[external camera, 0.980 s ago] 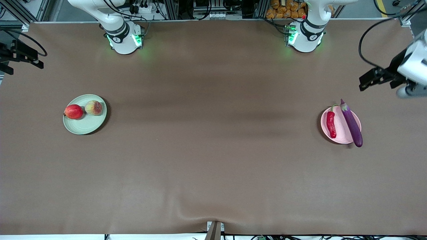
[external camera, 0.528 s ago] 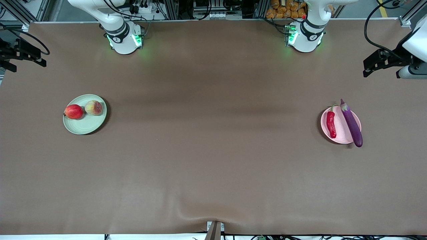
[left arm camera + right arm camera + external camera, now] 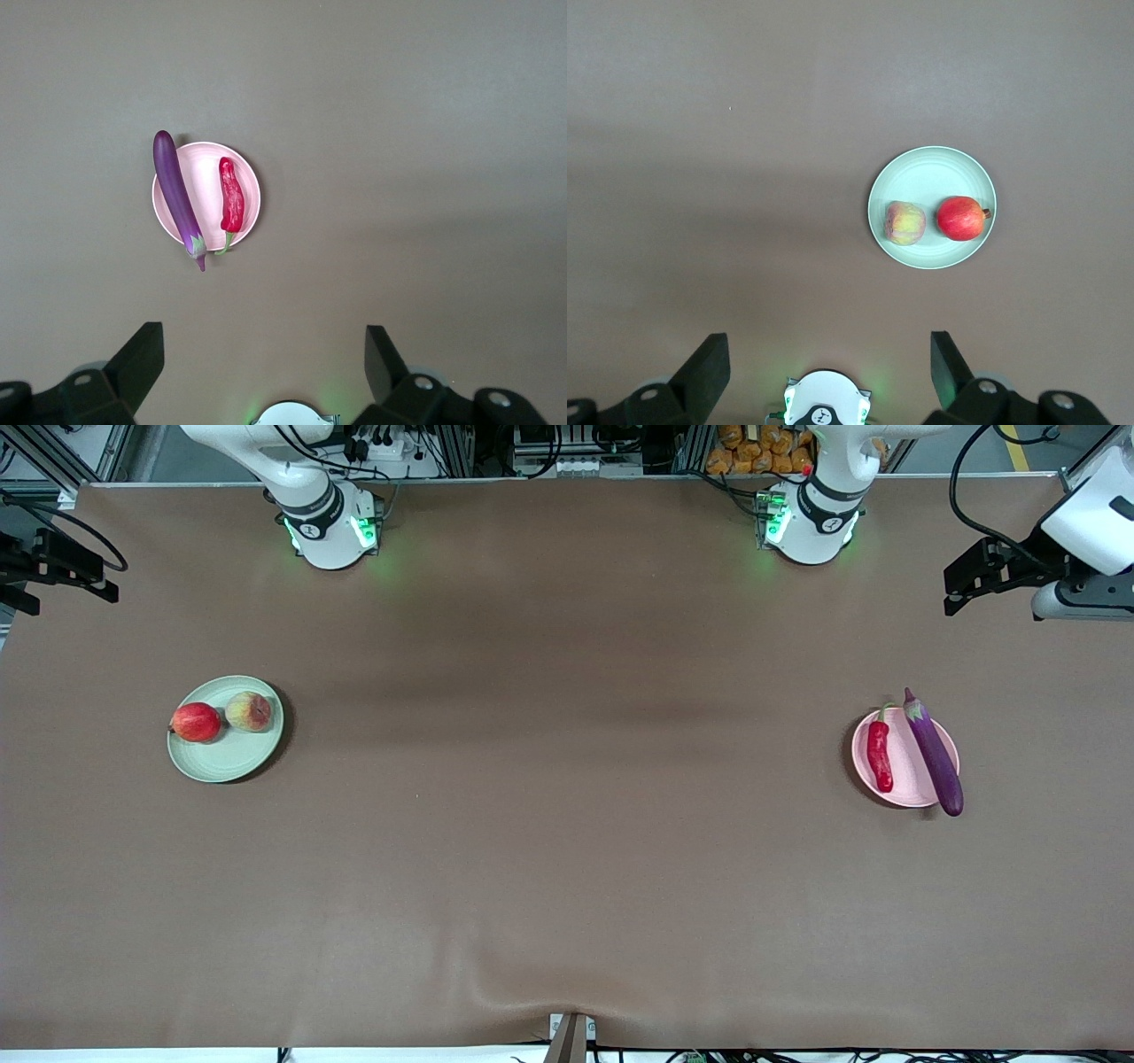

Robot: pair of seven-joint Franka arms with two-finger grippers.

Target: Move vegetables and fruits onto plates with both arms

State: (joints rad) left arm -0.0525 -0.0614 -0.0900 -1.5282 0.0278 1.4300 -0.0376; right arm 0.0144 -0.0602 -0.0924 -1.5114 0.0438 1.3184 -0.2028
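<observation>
The green plate sits on the brown table near the right arm's end. Two fruits lie on it, side by side with a small gap between them. The red fruit is closer to the table's end edge, and the yellow-pink fruit is next to it. Both sit on the part of the plate that is farther from the front camera.

The pink plate sits near the left arm's end of the table. The red chili lies on it, with its green stem pointing toward the robots' edge of the table. The purple eggplant lies beside the chili, on the side closer to the table's end edge. It is longer than the plate, so both its tips stick out over the rim.

The left gripper is up in the air over the table's corner by the left arm's base. Its fingers are spread wide and hold nothing.

The right gripper is up in the air at the table's end edge near the right arm's base. Its fingers are spread wide too, and it holds nothing.
</observation>
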